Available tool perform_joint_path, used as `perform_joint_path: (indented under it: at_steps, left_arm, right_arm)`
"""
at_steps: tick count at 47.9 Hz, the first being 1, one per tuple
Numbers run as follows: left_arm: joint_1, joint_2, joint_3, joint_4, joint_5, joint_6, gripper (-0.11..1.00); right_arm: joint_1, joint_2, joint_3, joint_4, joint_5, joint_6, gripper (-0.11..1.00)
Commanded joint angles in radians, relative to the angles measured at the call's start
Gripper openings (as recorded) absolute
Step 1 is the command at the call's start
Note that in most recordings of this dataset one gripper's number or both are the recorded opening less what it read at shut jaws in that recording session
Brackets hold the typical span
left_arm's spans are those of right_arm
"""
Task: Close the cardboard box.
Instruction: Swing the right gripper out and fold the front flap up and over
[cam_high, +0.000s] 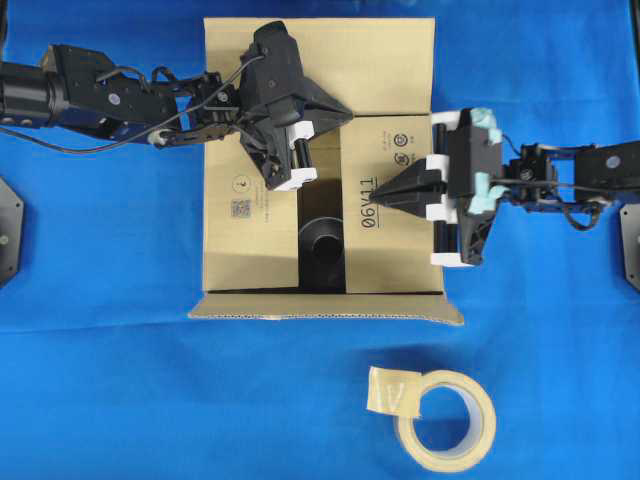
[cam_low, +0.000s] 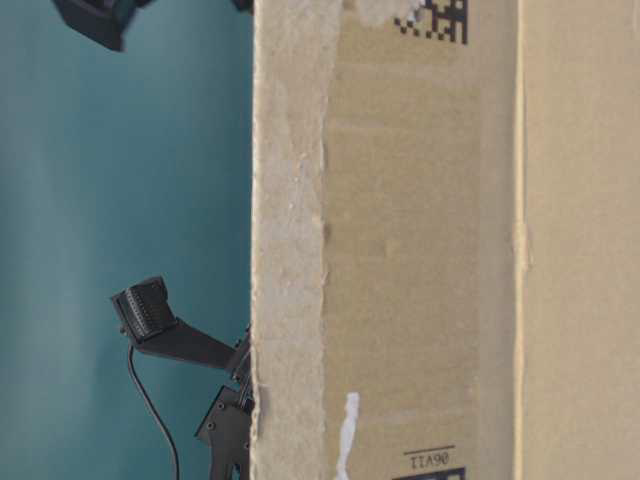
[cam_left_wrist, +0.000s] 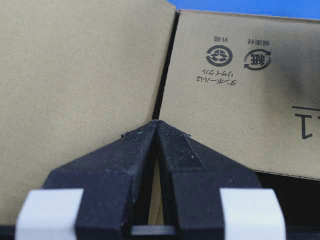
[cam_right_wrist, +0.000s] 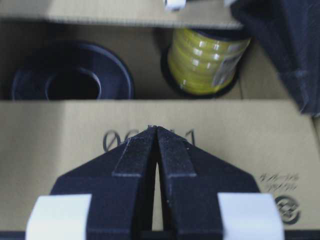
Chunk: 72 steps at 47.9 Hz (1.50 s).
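The cardboard box stands mid-table with its left and right flaps folded in. A dark gap between them shows a black spool. The right flap carries printed characters and recycling marks. My left gripper is shut with nothing in it, its tip at the seam where the far flap meets the right flap. My right gripper is shut and empty too, its tip resting over the print on the right flap. The near flap sticks out flat toward the front.
A beige tape roll lies on the blue cloth in front of the box. Inside the box, a black spool and a yellow spool sit side by side. The table-level view is filled by a box wall.
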Motion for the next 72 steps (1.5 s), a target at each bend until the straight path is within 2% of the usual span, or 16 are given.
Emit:
perform_joint_path:
  at_steps: [1, 13, 20, 27, 40, 47, 59, 72]
  left_arm:
    - [-0.002, -0.014, -0.006, 0.0, -0.006, 0.0, 0.0]
    - [-0.002, -0.014, -0.006, 0.0, -0.005, 0.0, 0.0]
    - [-0.002, -0.012, -0.006, -0.002, -0.006, 0.0, 0.0]
    - [-0.002, -0.012, -0.005, 0.0, -0.011, 0.0, 0.0]
    - [-0.002, -0.012, 0.002, -0.002, -0.011, 0.0, 0.0]
    - [-0.002, -0.014, 0.003, 0.0, -0.011, 0.0, 0.0]
    - [-0.002, -0.012, 0.005, 0.0, -0.012, -0.002, 0.0]
    - [-0.002, -0.012, 0.003, -0.002, -0.012, -0.003, 0.0]
  right_arm:
    - [0.011, -0.057, -0.009, 0.0, -0.002, 0.002, 0.0]
    - [0.064, -0.261, 0.025, 0.0, -0.002, 0.005, 0.0]
    - [0.143, -0.374, 0.055, 0.0, -0.008, 0.005, 0.0]
    - [0.229, -0.417, 0.071, 0.0, -0.008, 0.006, 0.0]
    - [0.423, -0.354, 0.074, -0.005, -0.006, -0.003, 0.0]
    - [0.477, -0.275, 0.069, -0.005, -0.011, -0.002, 0.0]
    - [0.489, -0.166, 0.074, 0.002, -0.038, 0.006, 0.0]
    - [0.466, -0.172, 0.078, 0.002, -0.043, 0.005, 0.0]
